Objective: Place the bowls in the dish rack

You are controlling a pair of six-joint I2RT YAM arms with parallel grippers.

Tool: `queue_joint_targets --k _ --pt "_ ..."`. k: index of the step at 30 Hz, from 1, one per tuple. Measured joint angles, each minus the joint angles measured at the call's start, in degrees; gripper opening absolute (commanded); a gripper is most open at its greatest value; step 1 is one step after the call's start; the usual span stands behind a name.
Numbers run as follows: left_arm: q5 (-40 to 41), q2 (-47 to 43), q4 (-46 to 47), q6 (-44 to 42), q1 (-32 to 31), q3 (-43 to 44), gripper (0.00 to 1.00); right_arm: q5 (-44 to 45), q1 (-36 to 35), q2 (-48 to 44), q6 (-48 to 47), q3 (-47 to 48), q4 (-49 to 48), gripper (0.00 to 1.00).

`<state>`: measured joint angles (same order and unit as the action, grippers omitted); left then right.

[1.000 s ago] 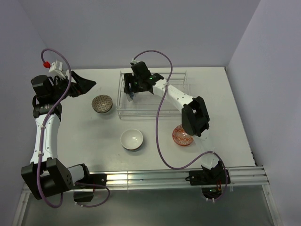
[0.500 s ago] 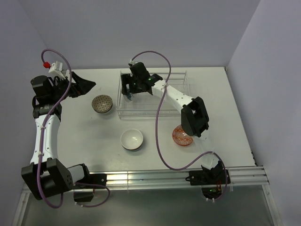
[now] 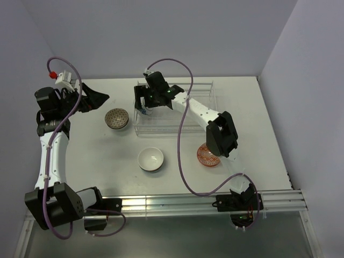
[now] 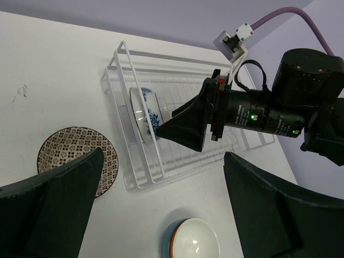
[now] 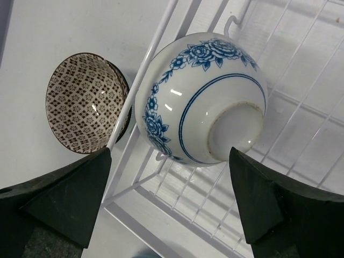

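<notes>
The dish rack (image 3: 156, 124) lies at the table's far middle. The blue-and-white bowl (image 5: 199, 113) stands on edge at the rack's left end, leaning on its end wall (image 5: 156, 64). My right gripper (image 3: 142, 105) hovers over it, open, with both fingers clear of the bowl. The grey-brown bowl (image 3: 116, 118) sits just left of the rack. The white bowl (image 3: 150, 159) and the orange-red bowl (image 3: 208, 156) sit nearer, in front of the rack. My left gripper (image 3: 101, 99) is open and empty, held above the table to the left of the grey-brown bowl.
In the left wrist view the rack (image 4: 161, 166) holds the blue-and-white bowl (image 4: 145, 113), with the grey-brown bowl (image 4: 75, 158) to its left and the white bowl (image 4: 194, 242) below. The right arm reaches across the rack. Walls close the far and right sides.
My right gripper has shifted a little left over the rack's left end. The left arm has barely moved. The bowls on the table stay put.
</notes>
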<state>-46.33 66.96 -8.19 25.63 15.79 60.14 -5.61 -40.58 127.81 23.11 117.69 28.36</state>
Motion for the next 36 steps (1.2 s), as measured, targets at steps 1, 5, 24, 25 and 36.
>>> queue_joint_targets --k 1,5,24,25,36 --pt "0.00 -0.07 -0.15 -0.31 0.02 0.00 0.99 0.00 0.00 0.00 -0.02 0.15 -0.04 0.98" --pt "-0.22 -0.57 -1.16 -1.60 0.15 0.00 0.99 -0.02 0.24 -0.22 -0.09 0.39 0.02 0.99" --pt "-9.42 -3.74 -26.05 -34.34 0.26 2.60 0.96 -5.51 11.78 -22.95 -5.81 -10.43 4.42 1.00" --pt "-9.31 -3.85 -27.82 -36.72 -0.11 2.84 0.96 -6.19 12.70 -24.68 -6.34 -12.04 4.83 1.00" --pt "1.68 -6.47 -31.52 -50.40 -29.75 0.94 0.95 -12.33 25.03 -47.10 -11.78 -35.65 8.55 1.00"
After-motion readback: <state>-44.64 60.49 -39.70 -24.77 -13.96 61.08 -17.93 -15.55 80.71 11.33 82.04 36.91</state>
